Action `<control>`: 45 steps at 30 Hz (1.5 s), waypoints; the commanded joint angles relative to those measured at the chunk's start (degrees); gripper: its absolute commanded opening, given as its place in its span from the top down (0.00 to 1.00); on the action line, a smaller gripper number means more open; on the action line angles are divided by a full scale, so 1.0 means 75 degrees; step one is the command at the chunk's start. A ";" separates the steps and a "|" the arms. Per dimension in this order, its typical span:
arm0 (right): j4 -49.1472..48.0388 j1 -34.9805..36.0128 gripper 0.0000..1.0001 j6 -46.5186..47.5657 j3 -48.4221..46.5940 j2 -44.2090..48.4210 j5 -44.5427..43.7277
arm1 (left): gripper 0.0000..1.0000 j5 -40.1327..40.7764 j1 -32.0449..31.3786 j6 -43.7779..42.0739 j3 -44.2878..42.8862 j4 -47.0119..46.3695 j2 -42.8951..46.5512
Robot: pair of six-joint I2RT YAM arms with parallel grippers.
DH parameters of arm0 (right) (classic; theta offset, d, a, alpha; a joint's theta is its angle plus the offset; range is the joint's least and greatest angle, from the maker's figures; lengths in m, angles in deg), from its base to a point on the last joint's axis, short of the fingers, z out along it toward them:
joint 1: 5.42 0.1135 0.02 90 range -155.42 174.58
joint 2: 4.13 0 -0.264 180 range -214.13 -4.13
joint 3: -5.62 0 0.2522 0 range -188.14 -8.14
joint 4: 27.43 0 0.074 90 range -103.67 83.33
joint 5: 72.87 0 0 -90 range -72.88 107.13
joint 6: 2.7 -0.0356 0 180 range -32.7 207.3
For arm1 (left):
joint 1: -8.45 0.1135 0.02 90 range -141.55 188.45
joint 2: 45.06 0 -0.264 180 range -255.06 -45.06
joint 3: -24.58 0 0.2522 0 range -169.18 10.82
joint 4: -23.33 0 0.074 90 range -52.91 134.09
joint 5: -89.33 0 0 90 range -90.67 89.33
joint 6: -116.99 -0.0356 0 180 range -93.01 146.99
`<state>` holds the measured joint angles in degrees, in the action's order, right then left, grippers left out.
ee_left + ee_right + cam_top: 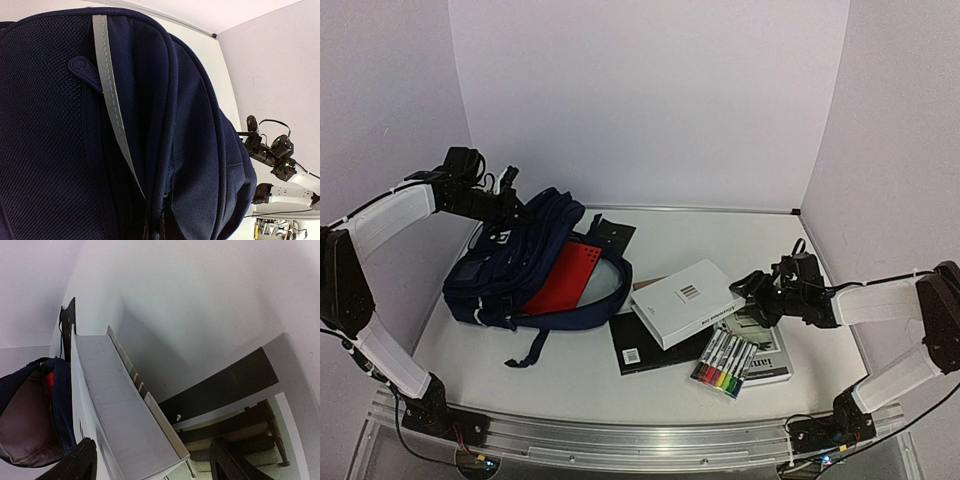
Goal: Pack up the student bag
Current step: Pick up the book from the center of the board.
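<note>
On the left of the worktop [570,385] lies the bag [510,270], mouth open, left gripper [510,205] at its top, jaws unseen, grip impossible to tell; the right gripper [748,286], jaws wide and empty, flanks the book [685,300] at one corner, where a pinch could slip.

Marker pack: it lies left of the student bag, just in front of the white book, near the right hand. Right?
No. The top external view shows the marker pack right of the student bag, not left; it is just in front of the white book, near the right hand.
</note>
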<state>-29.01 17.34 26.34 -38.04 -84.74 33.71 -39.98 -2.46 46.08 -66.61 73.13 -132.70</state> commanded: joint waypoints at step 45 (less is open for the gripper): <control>0.0066 0.2182 0.63 0.0450 -0.4012 0.0057 -0.1742 | 1.00 -0.2952 0.0394 0.0125 -0.2191 0.0679 0.0060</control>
<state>-25.19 29.52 28.67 -62.80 -78.52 30.09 -51.56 0.64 45.17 -78.30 86.53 -133.55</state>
